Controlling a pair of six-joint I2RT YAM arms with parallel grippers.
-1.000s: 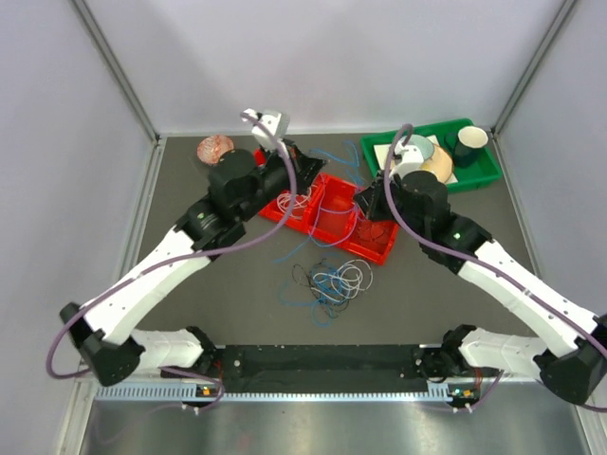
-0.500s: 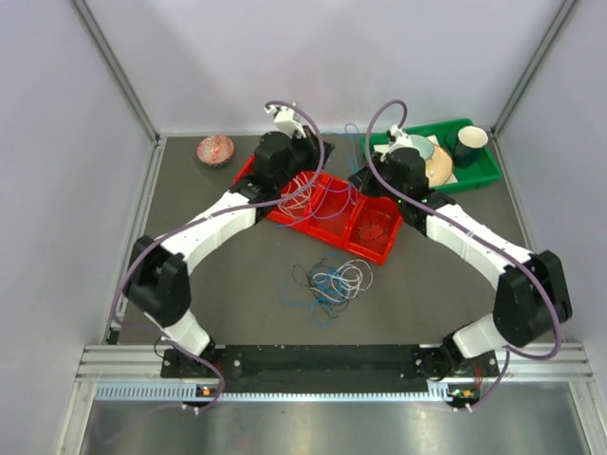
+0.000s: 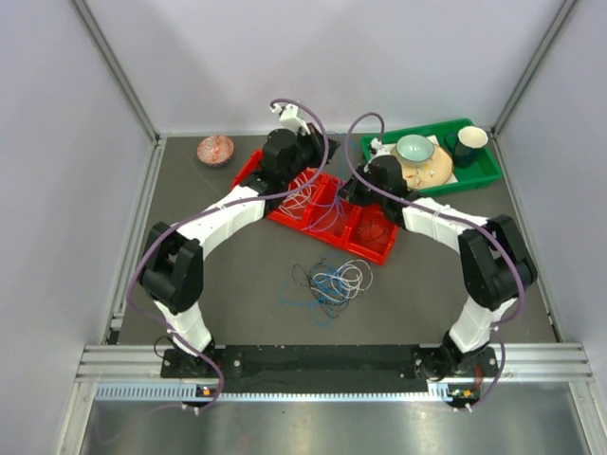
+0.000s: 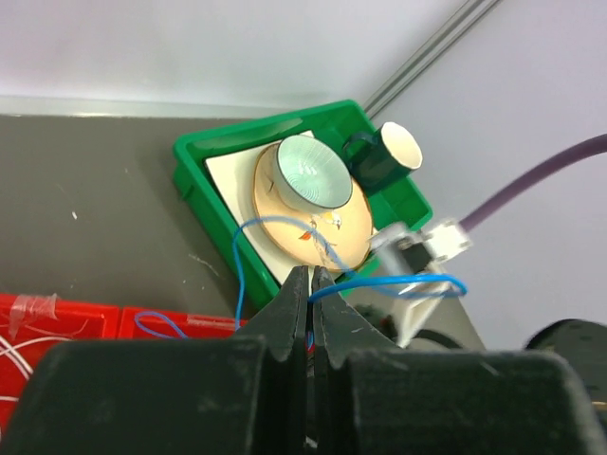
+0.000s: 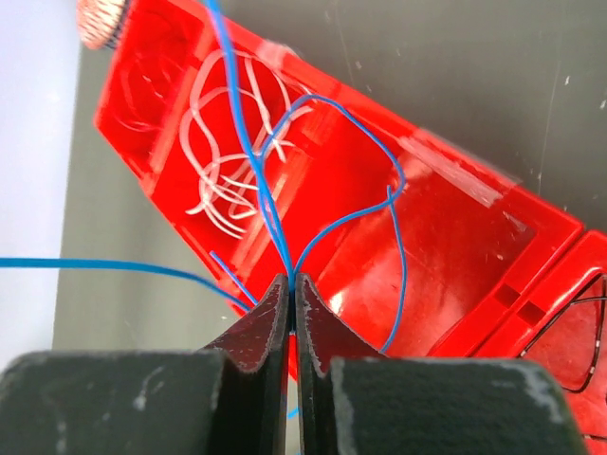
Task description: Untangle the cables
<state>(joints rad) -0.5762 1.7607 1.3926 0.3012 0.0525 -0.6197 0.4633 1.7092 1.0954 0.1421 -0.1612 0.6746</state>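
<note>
Top external view: loose pile of cables (image 3: 329, 282), black, white and blue, lies on dark table (image 3: 247, 284) near arm bases. Behind pile, red tray (image 3: 372, 248), white cables (image 3: 302, 195) in left part. Both arms bend over tray.

Right wrist view: right gripper (image 5: 289, 289) pinched tight on thin blue cable (image 5: 256, 180); cable loops over red tray.

Left wrist view: left gripper (image 4: 309, 284) pinched tight on blue cable too. Farthest back, green tray (image 4: 194, 166) with teal bowl (image 4: 311, 172) and dark cup (image 4: 384, 156).

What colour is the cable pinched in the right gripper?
Blue cable, clearest in the right wrist view.
</note>
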